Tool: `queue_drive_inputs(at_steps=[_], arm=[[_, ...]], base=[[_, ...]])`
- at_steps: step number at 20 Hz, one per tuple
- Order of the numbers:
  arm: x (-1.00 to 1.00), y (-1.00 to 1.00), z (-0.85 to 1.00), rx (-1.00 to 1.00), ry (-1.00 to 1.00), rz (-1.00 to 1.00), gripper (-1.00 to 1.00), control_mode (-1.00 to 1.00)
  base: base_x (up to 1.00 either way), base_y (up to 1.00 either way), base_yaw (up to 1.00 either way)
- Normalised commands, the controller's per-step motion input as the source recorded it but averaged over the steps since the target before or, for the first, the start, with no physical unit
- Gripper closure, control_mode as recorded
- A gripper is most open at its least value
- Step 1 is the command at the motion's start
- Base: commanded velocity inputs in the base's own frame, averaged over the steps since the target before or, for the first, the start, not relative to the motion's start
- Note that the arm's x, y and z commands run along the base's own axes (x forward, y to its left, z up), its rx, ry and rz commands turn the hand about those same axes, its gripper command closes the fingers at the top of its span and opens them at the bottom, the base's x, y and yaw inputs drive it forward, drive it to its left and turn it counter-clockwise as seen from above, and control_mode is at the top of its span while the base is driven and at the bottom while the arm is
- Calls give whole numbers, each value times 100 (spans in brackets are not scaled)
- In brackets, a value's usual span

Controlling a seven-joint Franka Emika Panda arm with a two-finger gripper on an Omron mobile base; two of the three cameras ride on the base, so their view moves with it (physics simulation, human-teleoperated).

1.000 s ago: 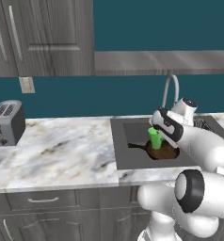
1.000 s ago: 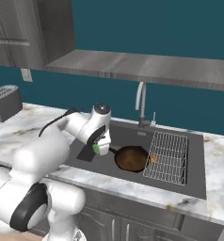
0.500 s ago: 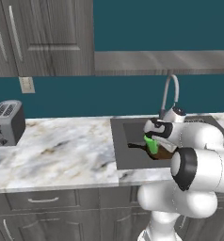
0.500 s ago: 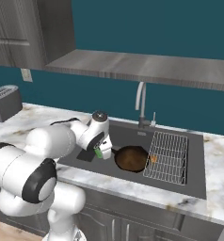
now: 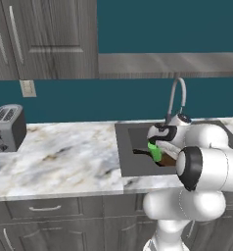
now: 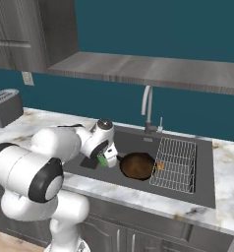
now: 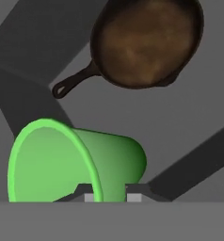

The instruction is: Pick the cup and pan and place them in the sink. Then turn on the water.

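Two fingertips of my gripper (image 7: 110, 190) pinch the cup (image 7: 76, 162) by its thin rim, holding it tilted low inside the sink (image 6: 188, 189), just beside the pan (image 6: 137, 165) already lying on the basin floor. It is a light, smooth, tapered plastic tumbler, so I judge it slippery and likely to pivot in this rim grip. By contrast the round cast-iron skillet looks heavy and rigid, best taken by its short handle.
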Motion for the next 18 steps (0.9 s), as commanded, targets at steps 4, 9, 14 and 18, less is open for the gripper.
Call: queue_drive_inputs(at_steps=[4, 9, 14, 18], arm=[[43, 18, -44, -1, 13, 3, 100, -100], [30, 0, -38, 0, 7, 3, 100, -100], [26, 0, -32, 0, 3, 3, 100, -100], [17, 0, -34, 0, 0, 4, 100, -100]], base=[[0, 0, 0], [0, 0, 0], [0, 0, 0], [0, 0, 0]])
